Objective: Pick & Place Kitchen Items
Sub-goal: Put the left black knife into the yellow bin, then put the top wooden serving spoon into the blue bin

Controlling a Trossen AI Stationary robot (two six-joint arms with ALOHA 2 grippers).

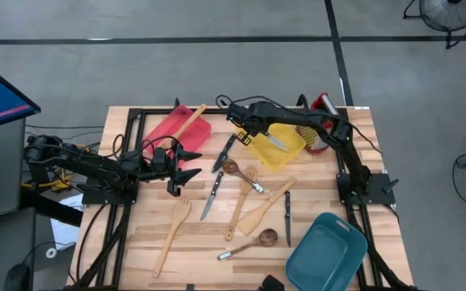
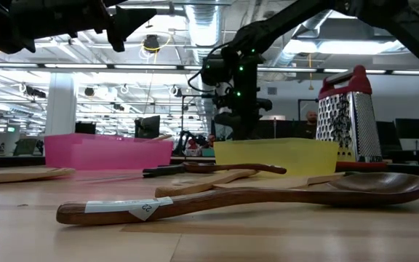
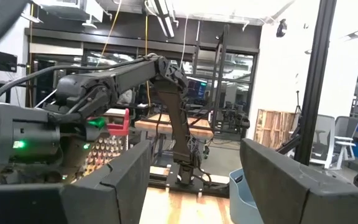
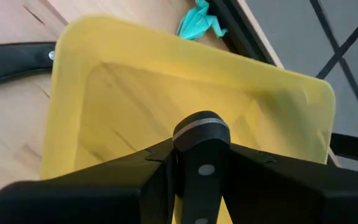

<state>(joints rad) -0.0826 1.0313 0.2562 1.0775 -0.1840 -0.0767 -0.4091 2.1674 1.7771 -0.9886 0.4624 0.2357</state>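
The wooden table (image 1: pixel 314 182) carries a teal tray (image 1: pixel 328 252), a red tray (image 1: pixel 176 129) and a yellow tray (image 1: pixel 280 144). The right claw (image 1: pixel 255 129) hangs over the yellow tray, its 2 fingers closed tight on the black handle of a knife (image 1: pixel 275 142). The knife's long axis runs diagonally, its steel blade pointing away from the claw across the tray. The left claw (image 1: pixel 186 162) hovers beside the red tray, spread wide and holding nothing

Wooden table (image 1: pixel 314 186) bears trays (image 1: pixel 277 147), scattered utensils (image 1: pixel 241 202).
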